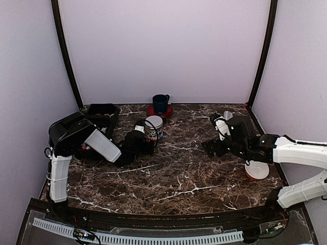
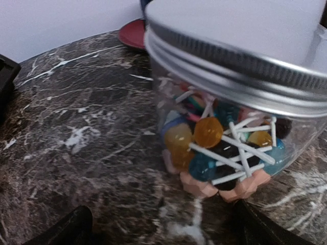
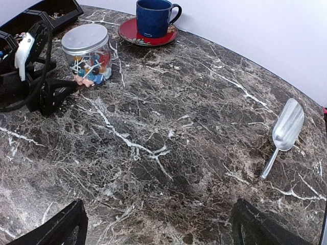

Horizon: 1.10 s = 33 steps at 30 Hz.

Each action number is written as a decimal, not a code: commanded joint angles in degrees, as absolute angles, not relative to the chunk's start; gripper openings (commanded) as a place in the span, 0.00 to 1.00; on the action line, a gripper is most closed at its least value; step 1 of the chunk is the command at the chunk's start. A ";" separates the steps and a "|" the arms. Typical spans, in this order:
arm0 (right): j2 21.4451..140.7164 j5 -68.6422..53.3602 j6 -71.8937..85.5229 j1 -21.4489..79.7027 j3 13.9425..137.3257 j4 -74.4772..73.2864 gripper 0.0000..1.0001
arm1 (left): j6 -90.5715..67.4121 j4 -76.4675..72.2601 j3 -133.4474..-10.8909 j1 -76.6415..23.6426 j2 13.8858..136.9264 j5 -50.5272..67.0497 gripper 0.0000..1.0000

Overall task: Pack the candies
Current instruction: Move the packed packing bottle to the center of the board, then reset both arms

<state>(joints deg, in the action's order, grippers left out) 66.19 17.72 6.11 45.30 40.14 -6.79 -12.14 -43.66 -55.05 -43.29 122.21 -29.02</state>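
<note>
So, one dark marble tabletop (image 1: 173, 173) is carrying everything here, and two arms are reaching over it. The left pincer (image 2: 163, 232) is hovering low with its fingers spread wide, holding nothing. The right pincer (image 3: 158, 224) is hanging over the right side of the tabletop, equally wide and equally empty.

One black bin (image 1: 102, 109) is sitting at the far left. One clear jar (image 1: 153, 127) with a silver screw lid on it is standing upright just ahead of the left pincer, near it but not touching as far as I can tell.

One blue mug (image 1: 160, 102) is resting on one red saucer (image 1: 167, 111) at the back. One white bowl (image 1: 256, 171) is sitting at the right edge, partly under the right arm. One metal scoop (image 3: 286, 127) is lying flat near the right side.

Some candies (image 2: 209, 132) are sitting inside the jar, others in the black bin: round amber, blue and dark ones on thin white sticks, too tangled to count.
</note>
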 commanded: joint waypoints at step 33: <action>56.50 29.55 13.61 29.61 40.12 -10.33 0.98 | -10.75 -2.83 -51.41 -44.65 79.19 -24.64 0.99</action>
<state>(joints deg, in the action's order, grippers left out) 58.37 33.17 14.26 34.63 40.03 -10.35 -12.43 -13.82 -53.41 -46.78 84.60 -27.31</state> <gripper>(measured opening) 0.976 0.989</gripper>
